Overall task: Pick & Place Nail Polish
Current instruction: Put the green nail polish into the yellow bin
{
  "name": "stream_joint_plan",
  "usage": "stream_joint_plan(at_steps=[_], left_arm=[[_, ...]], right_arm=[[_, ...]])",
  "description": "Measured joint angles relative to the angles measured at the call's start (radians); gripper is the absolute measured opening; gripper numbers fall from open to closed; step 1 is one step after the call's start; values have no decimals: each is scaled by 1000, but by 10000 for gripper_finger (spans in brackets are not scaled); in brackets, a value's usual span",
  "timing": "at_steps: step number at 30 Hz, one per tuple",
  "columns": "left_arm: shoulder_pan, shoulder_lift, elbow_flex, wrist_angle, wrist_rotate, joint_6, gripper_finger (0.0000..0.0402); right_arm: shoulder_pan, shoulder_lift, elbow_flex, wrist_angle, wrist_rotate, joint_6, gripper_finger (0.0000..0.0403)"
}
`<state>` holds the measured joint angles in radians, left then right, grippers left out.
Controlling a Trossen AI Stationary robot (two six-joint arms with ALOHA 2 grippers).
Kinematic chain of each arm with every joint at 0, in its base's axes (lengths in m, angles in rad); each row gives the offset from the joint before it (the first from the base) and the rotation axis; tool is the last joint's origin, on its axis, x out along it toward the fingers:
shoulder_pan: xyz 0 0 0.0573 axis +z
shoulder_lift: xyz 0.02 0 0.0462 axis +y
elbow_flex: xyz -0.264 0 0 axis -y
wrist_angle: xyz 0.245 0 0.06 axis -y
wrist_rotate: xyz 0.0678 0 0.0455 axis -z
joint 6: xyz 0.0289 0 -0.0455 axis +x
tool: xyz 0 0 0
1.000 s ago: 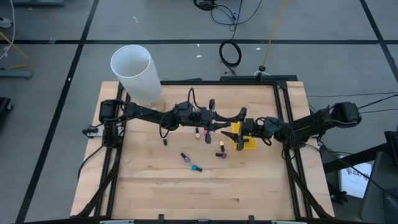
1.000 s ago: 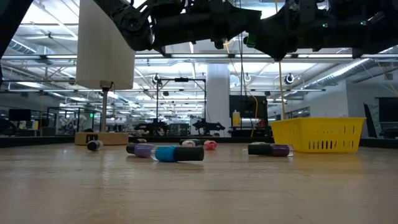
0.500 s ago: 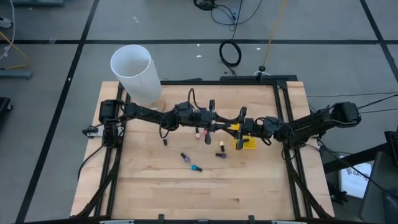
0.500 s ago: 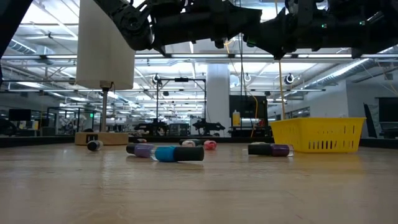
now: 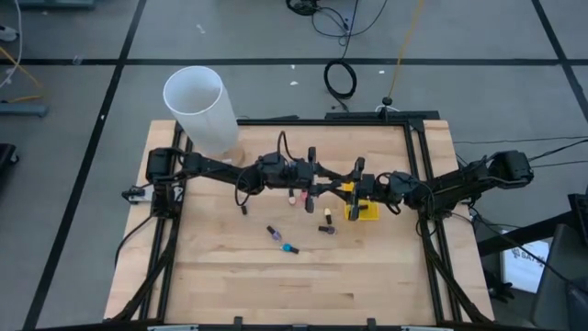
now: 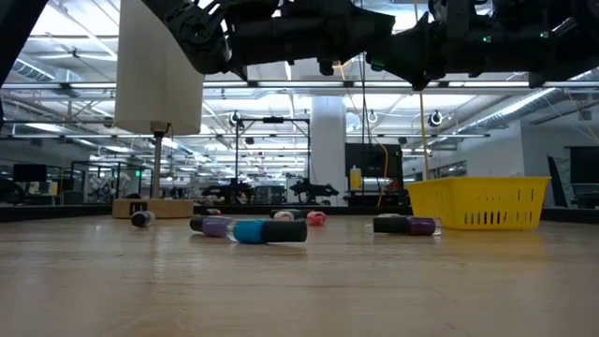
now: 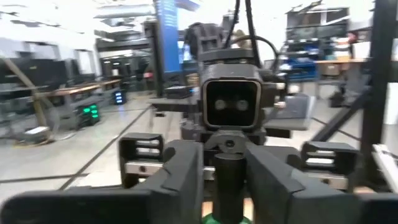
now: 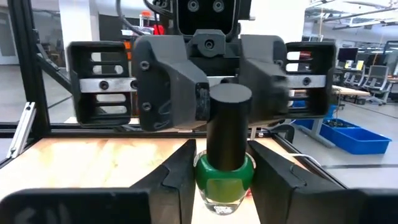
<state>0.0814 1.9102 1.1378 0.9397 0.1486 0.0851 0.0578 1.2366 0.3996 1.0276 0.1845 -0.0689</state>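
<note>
My right fingers (image 8: 174,180) are clenched on the glass body of the green nail polish bottle (image 8: 224,177) - one on each side, pressed against it. The bottle stands upright in the air above the counter (image 5: 276,285), its dark cap (image 8: 229,124) pointing up.

My left gripper (image 8: 217,68) faces the right gripper (image 5: 342,191) head-on, the two meeting over the middle of the counter just beside the yellow bin (image 5: 365,210). My left fingers (image 7: 180,174) stand either side of the same cap - released, with a thin gap showing between one finger and the cap. A sliver of green glass shows just below it in the left wrist view.

Most other bottles lie loose on the wood below. A teal bottle (image 5: 290,248) and a purple bottle (image 5: 274,233) lie on their sides close together, nearer the front edge. Another purple bottle (image 6: 412,226) lies near the bin. A pink bottle (image 5: 292,197) and a red bottle (image 5: 307,204) sit under my left arm, and a dark bottle (image 5: 245,210) lies apart toward the left side. The white cylinder (image 5: 197,106) stands at the far left corner, well apart from all of it.
</note>
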Motion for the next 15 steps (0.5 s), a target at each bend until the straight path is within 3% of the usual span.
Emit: stream_joint_plan(at_steps=[7,11,15], left_arm=[[-33,-8,0,-4,-143,61,245],[-39,-42,0,-45,-157,70,301],[-39,-109,0,-190,-159,43,329]], right_arm=[[1,0,0,-34,-6,4,108],[1,-15,0,-77,-7,19,108],[3,-74,0,-179,-6,44,108]])
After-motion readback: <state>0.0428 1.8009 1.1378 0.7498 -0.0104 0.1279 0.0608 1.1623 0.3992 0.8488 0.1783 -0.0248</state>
